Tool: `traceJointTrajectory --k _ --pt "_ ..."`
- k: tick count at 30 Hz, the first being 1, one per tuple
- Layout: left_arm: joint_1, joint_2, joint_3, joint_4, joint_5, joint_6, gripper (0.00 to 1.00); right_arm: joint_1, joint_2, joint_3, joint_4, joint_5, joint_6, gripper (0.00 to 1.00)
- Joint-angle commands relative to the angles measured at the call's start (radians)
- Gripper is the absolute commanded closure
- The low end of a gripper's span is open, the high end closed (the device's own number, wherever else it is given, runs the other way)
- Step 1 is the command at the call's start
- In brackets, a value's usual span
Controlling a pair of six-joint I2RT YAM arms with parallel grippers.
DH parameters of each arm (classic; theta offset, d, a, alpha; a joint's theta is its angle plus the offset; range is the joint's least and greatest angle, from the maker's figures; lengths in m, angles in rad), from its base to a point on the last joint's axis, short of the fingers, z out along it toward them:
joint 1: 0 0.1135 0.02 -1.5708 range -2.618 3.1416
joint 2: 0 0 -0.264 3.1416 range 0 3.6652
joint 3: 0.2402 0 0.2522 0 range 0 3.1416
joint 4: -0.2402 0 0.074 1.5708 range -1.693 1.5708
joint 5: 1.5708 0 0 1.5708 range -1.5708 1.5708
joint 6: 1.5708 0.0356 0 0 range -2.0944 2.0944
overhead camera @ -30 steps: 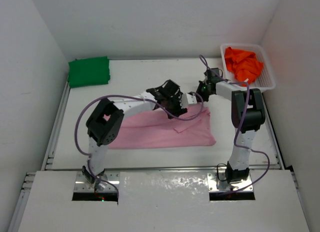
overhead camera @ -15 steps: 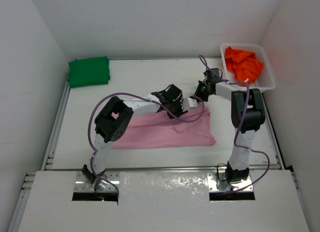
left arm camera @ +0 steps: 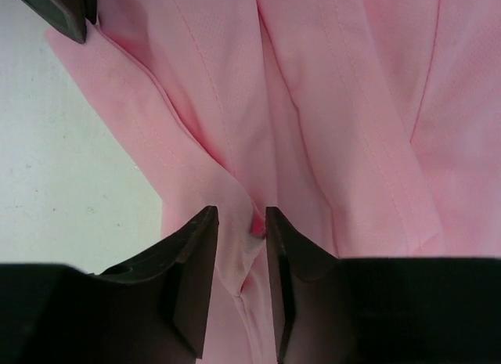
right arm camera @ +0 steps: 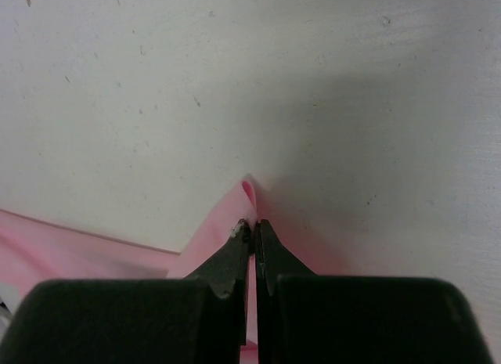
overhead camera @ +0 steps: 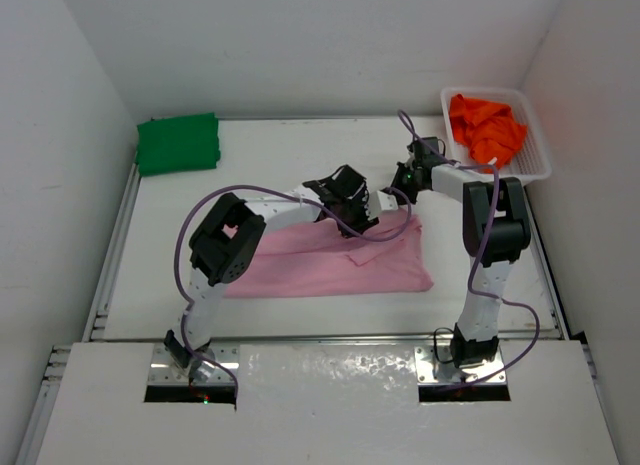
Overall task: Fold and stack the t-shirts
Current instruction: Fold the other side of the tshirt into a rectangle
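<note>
Mid-table, pink t-shirt (overhead camera: 320, 270) lengthwise left-right, left pincer (left arm camera: 241, 217) nipping a fold, right pincer (right arm camera: 252, 227) clamped on its corner.

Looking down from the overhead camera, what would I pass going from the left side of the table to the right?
green t-shirt → pink t-shirt → orange t-shirt, which lies in the white basket.
</note>
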State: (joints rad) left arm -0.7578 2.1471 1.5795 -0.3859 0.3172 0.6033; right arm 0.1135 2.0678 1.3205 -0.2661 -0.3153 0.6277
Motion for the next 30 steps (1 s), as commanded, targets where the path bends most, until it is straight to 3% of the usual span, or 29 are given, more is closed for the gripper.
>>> traceJointTrajectory --k 1,6,8,10,14,20,30 --pt "-0.002 -0.009 0.030 0.027 0.013 -0.019 0.73 -0.005 -0.028 -0.004 0.019 -0.005 -0.016 1.00" --pt "-0.002 0.020 0.034 0.030 -0.004 -0.020 0.79 -0.003 -0.034 -0.010 0.022 -0.005 -0.016 1.00" --pt "-0.002 0.020 0.031 0.031 -0.012 -0.027 0.86 -0.005 -0.034 -0.012 0.025 -0.004 -0.016 1.00" --pt "-0.002 0.019 0.033 0.036 -0.023 -0.031 1.00 -0.005 -0.035 -0.012 0.027 -0.004 -0.014 1.00" --pt "0.002 0.002 0.045 0.028 -0.038 -0.053 1.00 -0.005 -0.049 -0.007 0.002 -0.002 -0.029 1.00" --pt "0.043 -0.075 0.047 -0.005 0.095 -0.118 1.00 -0.005 -0.196 -0.053 -0.070 0.058 -0.118 1.00" --pt "0.045 -0.130 -0.004 -0.126 0.268 -0.096 1.00 0.011 -0.455 -0.328 -0.145 0.032 -0.152 1.00"
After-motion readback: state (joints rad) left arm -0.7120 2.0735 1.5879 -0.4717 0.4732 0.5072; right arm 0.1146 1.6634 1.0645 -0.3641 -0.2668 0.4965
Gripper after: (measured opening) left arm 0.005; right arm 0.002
